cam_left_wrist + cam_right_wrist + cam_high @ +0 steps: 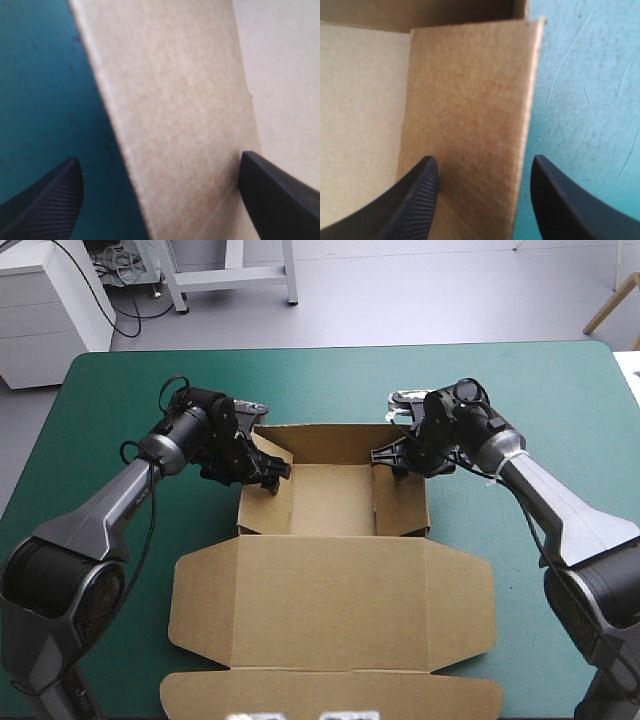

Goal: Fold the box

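Observation:
The brown box [330,500] lies mid-table as an open tray, its walls raised at the far part and its lid [330,605] flat toward the near edge. My left gripper [268,473] is at the tray's left wall, and my right gripper [388,455] is at the right wall. In the left wrist view the gripper [160,157] is open and straddles the wall [175,100], one finger outside over the cover. In the right wrist view the gripper [484,157] is open too, with the right wall [470,100] between its fingers.
The lid's side flaps [460,605] and front flap [330,695] spread flat almost to the table's near edge. The teal-green cover [120,390] runs on around the tray to the far edge and both sides.

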